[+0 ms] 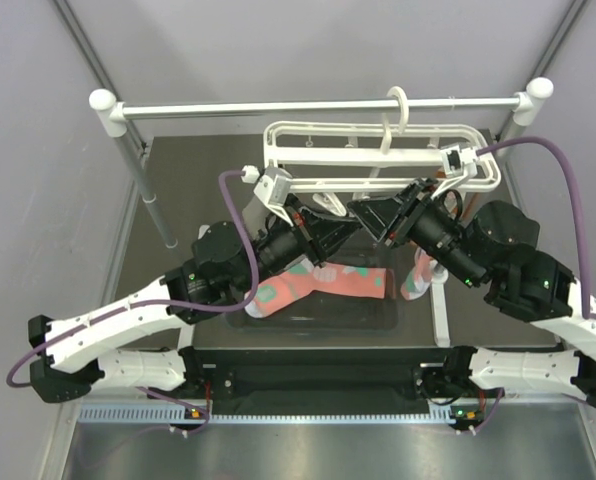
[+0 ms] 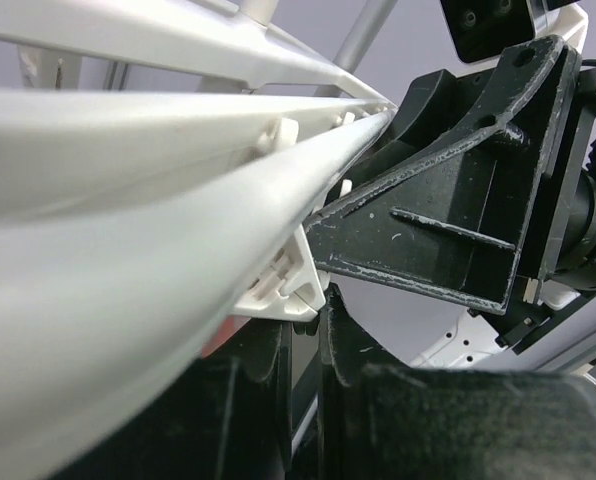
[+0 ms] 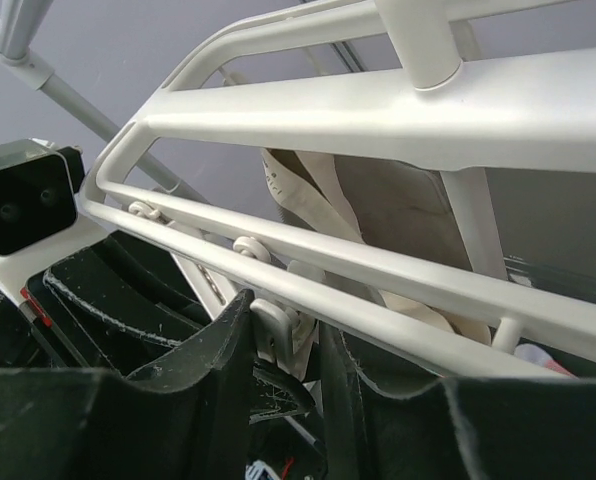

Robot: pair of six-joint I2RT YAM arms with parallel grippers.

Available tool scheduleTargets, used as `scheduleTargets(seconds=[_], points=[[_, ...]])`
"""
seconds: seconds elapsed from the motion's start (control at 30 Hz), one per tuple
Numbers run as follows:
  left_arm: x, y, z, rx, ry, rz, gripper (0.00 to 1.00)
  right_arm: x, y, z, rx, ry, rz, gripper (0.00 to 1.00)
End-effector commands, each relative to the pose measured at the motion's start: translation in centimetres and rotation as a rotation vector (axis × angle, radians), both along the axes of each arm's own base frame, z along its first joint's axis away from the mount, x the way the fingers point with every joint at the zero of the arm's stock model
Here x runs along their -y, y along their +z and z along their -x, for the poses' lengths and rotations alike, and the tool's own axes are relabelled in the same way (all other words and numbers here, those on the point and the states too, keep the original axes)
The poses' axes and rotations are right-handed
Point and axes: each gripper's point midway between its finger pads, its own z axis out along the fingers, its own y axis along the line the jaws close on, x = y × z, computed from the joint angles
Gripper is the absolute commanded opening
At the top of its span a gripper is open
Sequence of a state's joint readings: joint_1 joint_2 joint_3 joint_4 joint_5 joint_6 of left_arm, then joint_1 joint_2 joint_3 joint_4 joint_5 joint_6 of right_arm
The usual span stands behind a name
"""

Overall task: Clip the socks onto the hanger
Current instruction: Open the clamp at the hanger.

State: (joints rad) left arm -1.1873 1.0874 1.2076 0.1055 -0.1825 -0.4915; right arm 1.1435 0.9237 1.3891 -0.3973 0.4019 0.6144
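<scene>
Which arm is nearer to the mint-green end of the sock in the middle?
Left. In the top view, the left arm borders the mint end of the sock; the right arm sits beyond the sock's opposite end.

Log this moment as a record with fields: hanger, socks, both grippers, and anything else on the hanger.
hanger: white hanger, hook over the metal rail
socks: socks lie low, below the hanger; none seen in a clip
left: left gripper under a hanger rail, white clip at its tips; whether it grips cannot be told
right: right gripper with a hanger clip between its fingers; grip unclear
other: beige-grey cloth hangs behind the hanger rails
task: socks not yet clipped
</scene>
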Motion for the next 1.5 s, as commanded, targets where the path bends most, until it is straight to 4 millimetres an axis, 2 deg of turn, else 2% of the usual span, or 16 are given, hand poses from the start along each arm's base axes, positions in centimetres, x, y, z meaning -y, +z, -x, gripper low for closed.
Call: scheduleTargets(seconds=[0.0,0.1,0.23,0.37,0.5,0.9,1.0,1.3,1.47], points=[[-1.7,2.6,-0.3,0.001,0.045,0.131,0.00,0.6,1.2,1.3,0.004,0.047,-0.058,0.23],[-1.6,2.3,0.0,-0.017,0.027,0.146,0.00,1.0,1.2,1.4,0.015,0.042,-0.095,0.37],[-1.7,2.3,0.5,-0.051,-0.008,0.203,0.00,1.1,1.6,1.2,0.017,0.032,-0.128,0.46],[-1.7,2.9,1.2,-0.086,-0.059,0.271,0.00,0.5,1.6,1.2,0.017,0.046,-0.128,0.53],[-2.0,3.6,2.0,-0.150,-0.117,0.365,0.00,0.1,1.6,1.1,0.023,0.048,-0.144,0.54],[-1.3,3.2,3.0,-0.235,-0.212,0.425,0.00,-1.0,2.6,1.2,0.059,0.082,-0.184,0.57],[-1.3,3.0,3.0,-0.239,-0.218,0.442,0.00,-1.0,2.0,1.2,0.052,0.078,-0.201,0.54],[-0.3,2.2,3.2,-0.269,-0.251,0.439,0.00,0.3,2.8,1.0,0.058,0.044,-0.280,0.45],[-0.1,1.8,3.2,-0.280,-0.259,0.446,0.00,0.6,3.2,1.2,0.065,0.044,-0.314,0.43]])
